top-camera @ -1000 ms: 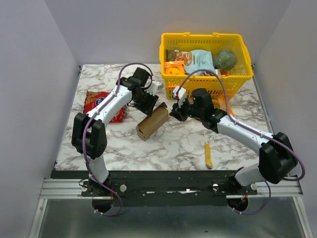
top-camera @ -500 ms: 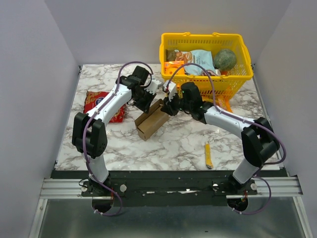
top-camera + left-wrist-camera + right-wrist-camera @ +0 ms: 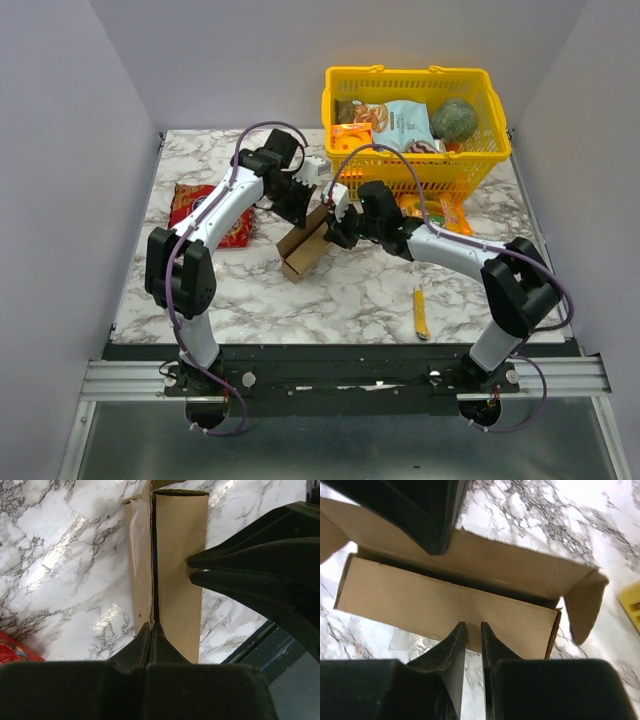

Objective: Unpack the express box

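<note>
Plain brown express box (image 3: pixel 301 254), centre frame, flaps open: left gripper (image 3: pixel 151 628) pinched shut on a flap, right gripper (image 3: pixel 473 628) closing against its panel.

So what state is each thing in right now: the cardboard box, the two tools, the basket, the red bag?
express box: lid open, flaps spread, gripped by the left tool; contents hidden.
left tool: shut on the edge of a box panel.
right tool: closing on the box's front wall.
yellow basket: upright, holding packets.
red snack bag: lying flat, untouched.
</note>
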You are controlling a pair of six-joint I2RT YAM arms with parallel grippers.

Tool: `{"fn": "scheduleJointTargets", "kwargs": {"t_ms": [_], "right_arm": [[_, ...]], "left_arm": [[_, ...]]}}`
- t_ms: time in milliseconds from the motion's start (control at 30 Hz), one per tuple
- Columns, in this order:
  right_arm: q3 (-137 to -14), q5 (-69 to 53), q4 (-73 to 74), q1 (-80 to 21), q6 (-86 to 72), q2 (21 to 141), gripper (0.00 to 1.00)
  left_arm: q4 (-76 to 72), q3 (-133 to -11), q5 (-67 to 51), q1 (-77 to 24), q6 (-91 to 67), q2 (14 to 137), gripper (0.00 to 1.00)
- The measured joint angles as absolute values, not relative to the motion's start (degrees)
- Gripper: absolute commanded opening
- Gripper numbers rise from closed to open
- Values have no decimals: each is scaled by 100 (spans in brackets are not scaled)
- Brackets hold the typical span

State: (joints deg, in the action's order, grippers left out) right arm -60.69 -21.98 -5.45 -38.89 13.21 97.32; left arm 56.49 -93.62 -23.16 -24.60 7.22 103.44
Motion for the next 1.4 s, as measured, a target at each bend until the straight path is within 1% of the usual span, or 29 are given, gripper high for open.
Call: {"fn": "scheduleJointTargets", "kwargs": {"t_ms": [200,367,467,567,700,767,800,833,867,1067,1300,1400], "right_arm": [[-5833,-1903,403,-3883,1697,9343,20],[-5406,-1688,1332,-3848,2045,8827,19],[-5284,-1662,1745,-3776,2244,8453,20],[-5312,-1739,1859,-3701,2512,8112,22],[-5553,-1997,1857,-3667,2773,7964,46],[-5686,-2152,1793,-3667,2799,8038,52],[-5745,-2222,1730,-3667,2794,8103,82],[-5780,-2274,1640,-3669,2755,8180,97],[-5782,-2309,1538,-3669,2665,8261,100],[-5806,-2250,1109,-3719,2171,8906,99],[-5966,-1964,854,-3760,1990,9408,87],[-6047,-1916,757,-3778,1977,9526,87]], "left_arm": [[5719,-9657,-2781,-2401,670,10228,0],[5743,-9701,-3253,-2320,663,9959,0],[5673,-9568,-3494,-2283,659,9810,0],[5669,-9354,-3645,-2283,652,9762,0],[5686,-9321,-3710,-2283,635,9773,0],[5675,-9323,-3721,-2285,613,9773,0],[5675,-9323,-3723,-2285,596,9773,0],[5673,-9323,-3726,-2285,582,9773,0],[5664,-9323,-3734,-2285,567,9773,0],[5494,-9085,-3881,-2283,353,9773,0],[5319,-8921,-4121,-2281,95,9828,0],[5240,-8882,-4233,-2244,-56,9872,0]]}}
